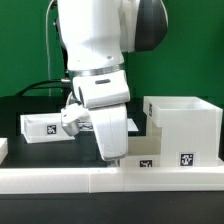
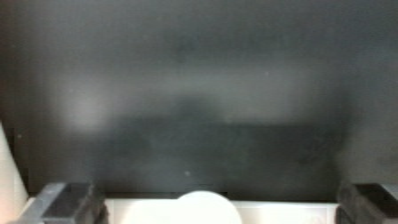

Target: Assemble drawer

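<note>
The large white hollow case (image 1: 185, 125) stands at the exterior view's right, with a tag low on its front. One small white tray (image 1: 45, 127) with a tag lies at the exterior view's left. A second white tray (image 1: 138, 128) shows partly behind the arm, beside the case. My gripper (image 1: 113, 152) hangs low over the black table between tray and case, close to the front rail. In the wrist view the gripper (image 2: 217, 198) is open wide and holds nothing. A white edge with a rounded bump (image 2: 205, 208) lies between the fingers; I cannot tell which part it is.
The low white border rail (image 1: 90, 178) runs along the table's front edge. A black-and-white tag (image 1: 147, 163) sits just behind it, near the case. Black cables hang at the back left against the green wall. Dark table (image 2: 196, 90) fills the wrist view.
</note>
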`<control>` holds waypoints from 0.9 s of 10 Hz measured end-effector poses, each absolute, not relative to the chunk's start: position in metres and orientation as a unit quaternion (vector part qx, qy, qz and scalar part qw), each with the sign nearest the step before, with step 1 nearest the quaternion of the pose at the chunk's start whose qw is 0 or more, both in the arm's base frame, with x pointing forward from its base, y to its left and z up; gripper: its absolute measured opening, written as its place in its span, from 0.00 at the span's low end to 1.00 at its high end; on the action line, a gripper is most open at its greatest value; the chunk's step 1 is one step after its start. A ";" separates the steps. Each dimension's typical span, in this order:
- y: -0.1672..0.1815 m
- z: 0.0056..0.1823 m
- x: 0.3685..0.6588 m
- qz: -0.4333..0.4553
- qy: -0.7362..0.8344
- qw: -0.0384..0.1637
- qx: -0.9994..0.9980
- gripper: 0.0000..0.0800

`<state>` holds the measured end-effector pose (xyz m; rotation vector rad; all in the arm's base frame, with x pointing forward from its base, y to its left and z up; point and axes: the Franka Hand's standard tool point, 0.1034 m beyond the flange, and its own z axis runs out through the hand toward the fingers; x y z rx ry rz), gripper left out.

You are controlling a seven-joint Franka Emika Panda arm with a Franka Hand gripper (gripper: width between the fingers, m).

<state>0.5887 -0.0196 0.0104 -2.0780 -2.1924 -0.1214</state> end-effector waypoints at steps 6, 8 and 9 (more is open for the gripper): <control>-0.010 0.012 0.592 -0.047 -0.745 0.059 -0.663 0.81; 0.002 0.017 0.598 -0.051 -0.741 0.058 -0.668 0.81; 0.005 0.018 0.600 -0.052 -0.734 0.058 -0.675 0.81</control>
